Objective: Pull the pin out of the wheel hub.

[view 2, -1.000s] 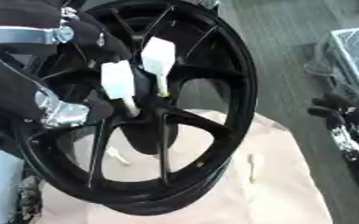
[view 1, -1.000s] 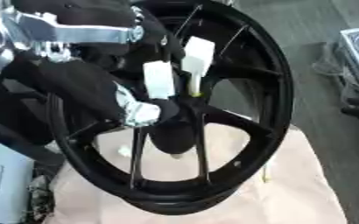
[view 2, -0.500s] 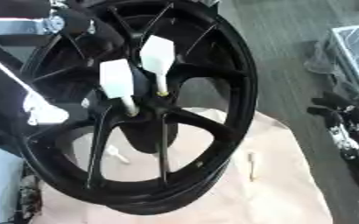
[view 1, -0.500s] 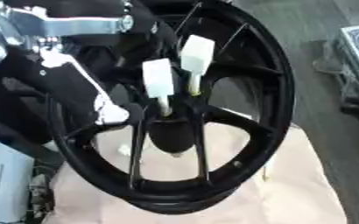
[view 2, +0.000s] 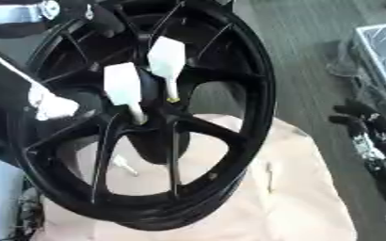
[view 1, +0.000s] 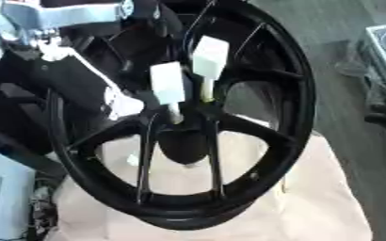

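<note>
So there's one big black wheel hub (view 1: 229, 141) standing on edge, tilted a bit, resting on a beige cloth (view 2: 303, 188) that covers the counter. Two white pins stick out of the middle of the hub, side by side, each with a flat rectangular white head on a thin stem. The left pin (view 1: 168, 84) sits a little lower, the right pin (view 1: 210, 59) higher and just beside it. Both look seated in the hub center, stems going down into the dark middle part where the spokes meet.

The left arm comes in from the upper left, black with silver joints, and its robot hand (view 2: 52, 104) shows as a whitish blob in front of the left spokes, near the left pin but not touching it as far as I can see. Can't tell if its fingers are open or curled, too blurry.

The right robot hand (view 2: 369, 120) is one black shape at the right edge, well apart from the wheel; I can't tell its finger state either.
</note>
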Controlling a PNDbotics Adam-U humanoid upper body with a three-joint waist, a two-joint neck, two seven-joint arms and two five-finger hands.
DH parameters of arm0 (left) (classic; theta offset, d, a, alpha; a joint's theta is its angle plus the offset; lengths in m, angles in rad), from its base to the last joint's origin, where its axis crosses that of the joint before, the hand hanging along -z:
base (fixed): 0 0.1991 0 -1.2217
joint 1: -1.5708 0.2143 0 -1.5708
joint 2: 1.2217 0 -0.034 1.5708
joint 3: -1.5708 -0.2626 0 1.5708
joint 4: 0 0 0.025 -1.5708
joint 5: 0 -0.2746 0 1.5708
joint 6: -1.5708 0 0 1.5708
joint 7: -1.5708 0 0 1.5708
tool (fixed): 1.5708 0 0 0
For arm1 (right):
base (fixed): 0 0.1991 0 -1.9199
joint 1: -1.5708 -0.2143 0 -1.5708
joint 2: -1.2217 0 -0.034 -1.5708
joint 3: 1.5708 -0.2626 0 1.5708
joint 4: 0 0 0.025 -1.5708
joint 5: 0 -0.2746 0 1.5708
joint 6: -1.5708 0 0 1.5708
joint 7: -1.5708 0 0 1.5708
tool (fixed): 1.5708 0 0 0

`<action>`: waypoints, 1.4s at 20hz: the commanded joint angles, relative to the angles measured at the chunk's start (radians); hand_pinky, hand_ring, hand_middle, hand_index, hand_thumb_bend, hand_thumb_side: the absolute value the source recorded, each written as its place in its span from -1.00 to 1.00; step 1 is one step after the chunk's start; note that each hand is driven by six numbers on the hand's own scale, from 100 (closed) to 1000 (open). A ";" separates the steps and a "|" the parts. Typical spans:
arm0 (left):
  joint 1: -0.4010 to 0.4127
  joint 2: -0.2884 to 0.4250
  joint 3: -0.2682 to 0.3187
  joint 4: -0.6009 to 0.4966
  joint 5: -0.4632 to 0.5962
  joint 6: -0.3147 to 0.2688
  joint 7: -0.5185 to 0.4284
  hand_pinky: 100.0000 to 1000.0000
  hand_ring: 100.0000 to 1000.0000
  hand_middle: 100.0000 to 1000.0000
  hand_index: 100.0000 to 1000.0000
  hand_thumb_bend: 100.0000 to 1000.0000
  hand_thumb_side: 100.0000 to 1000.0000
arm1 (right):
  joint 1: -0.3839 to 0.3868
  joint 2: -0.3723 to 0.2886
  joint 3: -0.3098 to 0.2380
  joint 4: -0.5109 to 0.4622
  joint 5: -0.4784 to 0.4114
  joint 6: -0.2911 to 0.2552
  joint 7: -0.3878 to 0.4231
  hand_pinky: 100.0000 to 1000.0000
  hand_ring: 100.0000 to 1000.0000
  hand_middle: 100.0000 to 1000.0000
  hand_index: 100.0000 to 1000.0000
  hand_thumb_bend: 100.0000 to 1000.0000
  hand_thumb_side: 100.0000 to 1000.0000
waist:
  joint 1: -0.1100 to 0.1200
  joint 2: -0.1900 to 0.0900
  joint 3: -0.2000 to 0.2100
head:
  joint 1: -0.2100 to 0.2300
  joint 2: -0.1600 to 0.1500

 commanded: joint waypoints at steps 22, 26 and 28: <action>-0.045 -0.055 -0.060 0.093 -0.083 0.154 -0.173 0.95 0.84 0.61 0.83 -0.31 0.14 | -0.014 -0.011 0.001 -0.018 0.015 0.031 -0.004 1.00 0.59 0.58 0.81 -1.00 0.29 | 0.011 -0.008 -0.013 | -0.013 -0.015; -0.042 -0.067 -0.071 0.135 -0.145 0.119 -0.173 0.96 0.85 0.62 0.81 -0.24 0.08 | -0.017 -0.008 0.001 -0.018 0.022 0.039 -0.002 1.00 0.60 0.58 0.81 -1.00 0.30 | 0.014 -0.006 -0.016 | -0.007 -0.017; -0.041 -0.073 -0.072 0.152 -0.168 0.104 -0.173 0.96 0.85 0.62 0.80 -0.23 0.04 | -0.018 -0.007 0.000 -0.018 0.024 0.042 -0.003 1.00 0.60 0.58 0.81 -1.00 0.30 | 0.015 -0.006 -0.017 | -0.004 -0.018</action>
